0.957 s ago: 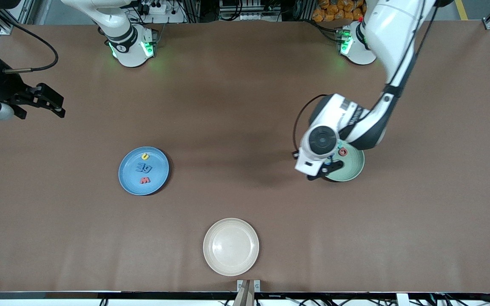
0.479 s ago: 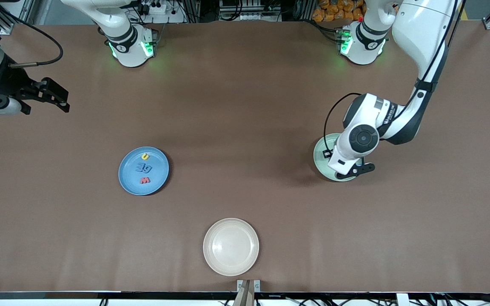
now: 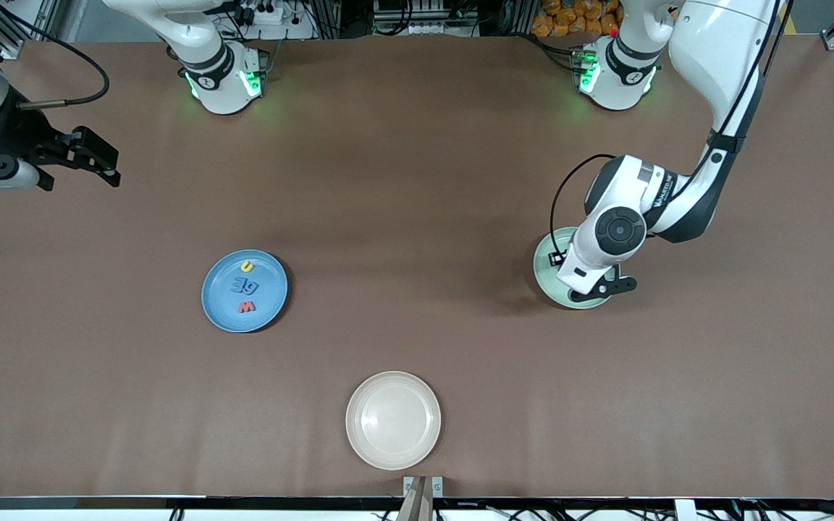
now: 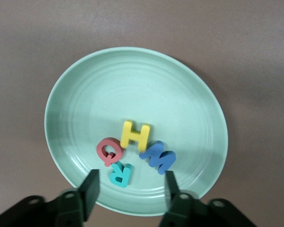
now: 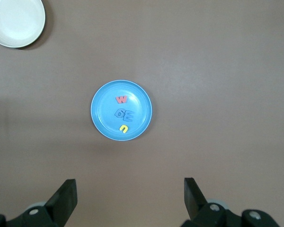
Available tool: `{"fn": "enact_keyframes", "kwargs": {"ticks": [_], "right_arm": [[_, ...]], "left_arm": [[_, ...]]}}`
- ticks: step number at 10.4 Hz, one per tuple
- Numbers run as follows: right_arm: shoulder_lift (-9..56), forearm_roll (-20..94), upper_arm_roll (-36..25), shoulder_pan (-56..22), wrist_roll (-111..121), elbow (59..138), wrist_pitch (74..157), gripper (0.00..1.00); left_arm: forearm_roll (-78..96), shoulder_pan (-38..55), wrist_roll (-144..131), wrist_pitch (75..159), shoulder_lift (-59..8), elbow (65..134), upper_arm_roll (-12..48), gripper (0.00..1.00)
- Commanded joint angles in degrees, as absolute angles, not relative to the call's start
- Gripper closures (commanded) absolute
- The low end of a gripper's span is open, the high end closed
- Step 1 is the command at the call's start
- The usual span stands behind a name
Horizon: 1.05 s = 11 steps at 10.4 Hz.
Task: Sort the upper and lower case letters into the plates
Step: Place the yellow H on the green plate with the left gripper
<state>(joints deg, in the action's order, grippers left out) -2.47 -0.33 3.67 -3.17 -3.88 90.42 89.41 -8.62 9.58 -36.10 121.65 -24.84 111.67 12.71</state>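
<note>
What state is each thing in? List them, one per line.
Mint plate: holds four letters, H, Q, R, W.
Blue plate: holds four letters.
Cream plate: nothing on it.
Left claw: open, over mint plate.
Right claw: open, waiting.

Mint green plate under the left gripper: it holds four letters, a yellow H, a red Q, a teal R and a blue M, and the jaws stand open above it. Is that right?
One detail is off. The left wrist view shows the blue letter is a W, not an M. The rest stands: the mint green plate holds the yellow H, red Q and teal R, and the left gripper hangs over it, jaws open.
</note>
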Motion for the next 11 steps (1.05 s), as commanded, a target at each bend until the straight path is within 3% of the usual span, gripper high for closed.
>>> {"fn": "enact_keyframes", "kwargs": {"ticks": [1, 3, 6, 11], "right_arm": [[-4.3, 0.3, -0.1, -5.2, -3.3, 90.8, 89.1, 0.0], [-4.4, 0.4, -0.1, -5.1, -3.3, 90.8, 88.9, 0.0], [-4.2, 0.4, -0.2, -5.1, -3.0, 90.8, 88.9, 0.0], [-4.1, 0.4, -0.1, -5.0, -2.6, 90.8, 88.7, 0.0]], "left_arm": [[-9.3, 8.4, -31.6, 122.2, -22.2, 112.6, 13.1, 0.0], [-9.1, 8.6, -32.0, 120.1, -21.2, 108.8, 13.1, 0.0], [-9.4, 8.7, -31.8, 108.1, -21.2, 96.4, 13.2, 0.0], [-9.0, 8.3, -25.0, 101.7, -15.4, 85.5, 12.6, 0.0]]}}
